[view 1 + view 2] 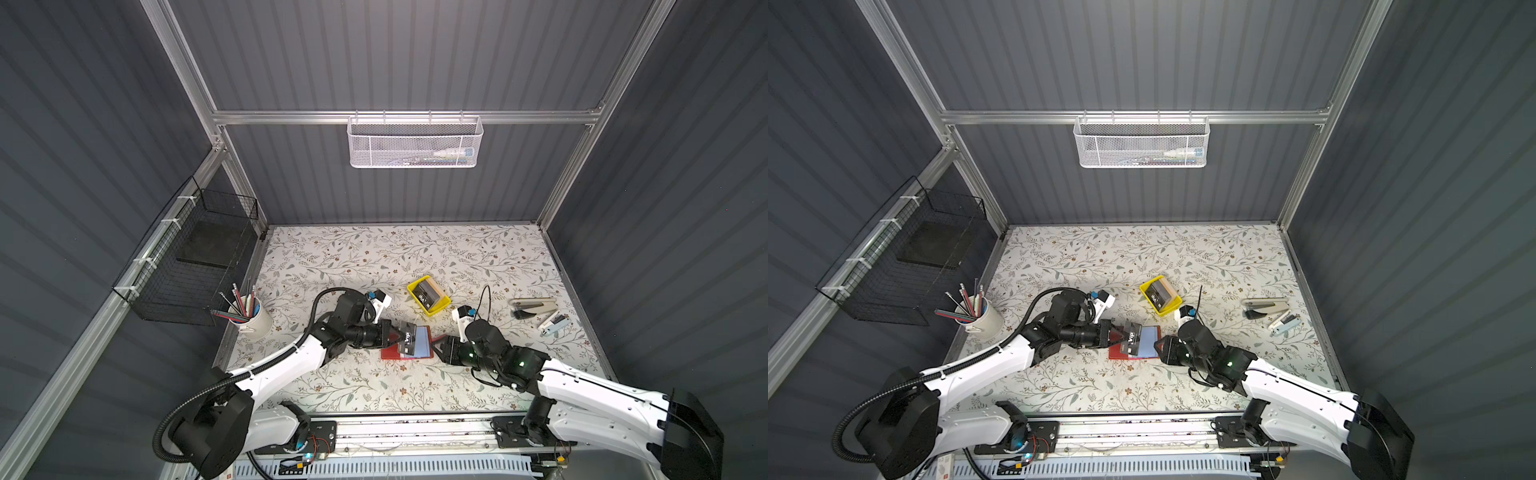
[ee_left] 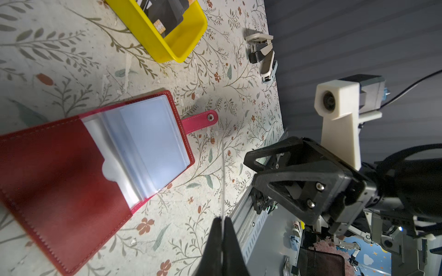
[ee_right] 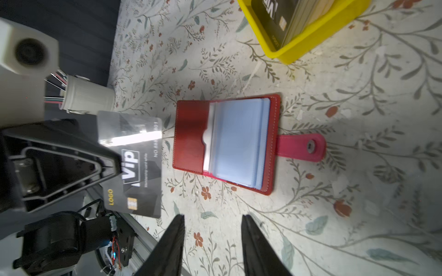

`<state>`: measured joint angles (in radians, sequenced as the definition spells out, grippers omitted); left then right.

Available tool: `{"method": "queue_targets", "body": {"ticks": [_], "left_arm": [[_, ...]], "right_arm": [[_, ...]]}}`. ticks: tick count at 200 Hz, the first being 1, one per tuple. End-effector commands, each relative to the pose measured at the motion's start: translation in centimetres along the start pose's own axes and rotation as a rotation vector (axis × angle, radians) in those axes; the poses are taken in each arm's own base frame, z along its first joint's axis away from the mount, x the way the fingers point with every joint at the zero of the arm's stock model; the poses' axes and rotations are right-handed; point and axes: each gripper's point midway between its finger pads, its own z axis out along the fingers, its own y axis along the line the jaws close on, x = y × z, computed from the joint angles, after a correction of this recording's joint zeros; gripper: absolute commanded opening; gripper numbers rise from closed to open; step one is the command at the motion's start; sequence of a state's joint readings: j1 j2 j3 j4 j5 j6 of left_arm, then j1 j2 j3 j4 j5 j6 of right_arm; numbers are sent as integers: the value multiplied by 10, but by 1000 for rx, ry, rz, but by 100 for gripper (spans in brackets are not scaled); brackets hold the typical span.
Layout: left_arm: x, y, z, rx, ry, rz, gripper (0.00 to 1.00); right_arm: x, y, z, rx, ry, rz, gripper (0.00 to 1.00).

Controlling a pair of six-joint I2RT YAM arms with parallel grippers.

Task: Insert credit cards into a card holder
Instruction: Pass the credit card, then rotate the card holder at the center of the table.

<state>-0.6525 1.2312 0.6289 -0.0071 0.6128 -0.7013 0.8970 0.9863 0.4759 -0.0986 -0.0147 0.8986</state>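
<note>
Desk: floral-patterned desk [image 1: 374,270] boxed in by dark grey ribbed walls and aluminium framing.
Card holder: small red leather-like booklet card holder [image 1: 390,353] [image 1: 1148,340] [image 2: 71,179] [image 3: 191,136] lies open and flat near the desk's middle, between the two claws. Its bluish clear sleeves face up on the right half, with bare red cover on the left.
Strap: pink-red snap-button strap [image 3: 301,147] [image 2: 201,120] lies flat on the desk off the holder's right edge.
Held card: thin dark grey plastic held card with white "Vip" lettering [image 1: 409,336] [image 1: 1131,337] [image 3: 134,162] sits tilted over the holder's left half in both top views. The right wrist view shows a gap between card and holder.
Left claw: left claw [image 1: 398,332] [image 1: 1120,334] [image 2: 222,219] is pinched tight on the held card's left edge, reaching in from the left.
Right claw: right claw [image 1: 433,343] [image 1: 1156,344] [image 3: 212,217] has its jaws partly apart with nothing between them, just right of the holder.
Tray: small yellow plastic tray [image 1: 440,309] [image 1: 1173,305] stands farther back, slightly right of the holder and apart from it.
Tray cards: dark and tan tray cards [image 1: 428,293] [image 1: 1160,293] lean stacked inside the tray.
Staplers: two pale grey-and-black staplers [image 1: 536,306] lie at the right.
Cup: white cup of pens and pencils [image 1: 255,320] stands at the desk's left edge.
Baskets: black wire basket [image 1: 187,266] hangs on the left wall and white mesh basket [image 1: 415,141] on the far rail.
</note>
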Motion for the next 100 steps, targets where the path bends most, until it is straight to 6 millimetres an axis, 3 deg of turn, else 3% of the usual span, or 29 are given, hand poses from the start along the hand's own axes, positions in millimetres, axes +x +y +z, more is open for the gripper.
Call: {"method": "queue_targets", "body": {"ticks": [1,46,100], "left_arm": [[12,6,-4,-13,30,15,0],[13,16,-7,-62,5,26,0],[5,20,-8,-67,-65,38,1]], "right_arm": [[7,-7,0,89,40,-34,39],[32,-18,16,165,157,-12,38],[38,-13,28,148,191,12,36]]}}
